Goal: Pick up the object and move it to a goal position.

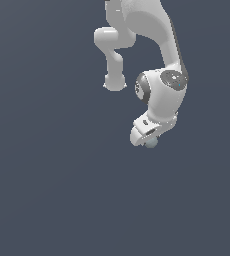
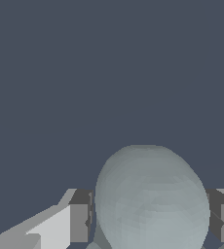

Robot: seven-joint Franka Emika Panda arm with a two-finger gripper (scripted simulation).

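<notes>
The object, a small pale grey-blue ball, sits at the tip of my white gripper in the exterior view, partly hidden by the hand. In the wrist view the ball fills the space between the two fingers of the gripper. One dark pad and the other press against its opposite sides. The gripper is shut on the ball. No goal marker shows in either view.
The white arm comes down from the upper edge of the exterior view. A plain dark grey-blue ground surrounds it, with no other object or edge in view.
</notes>
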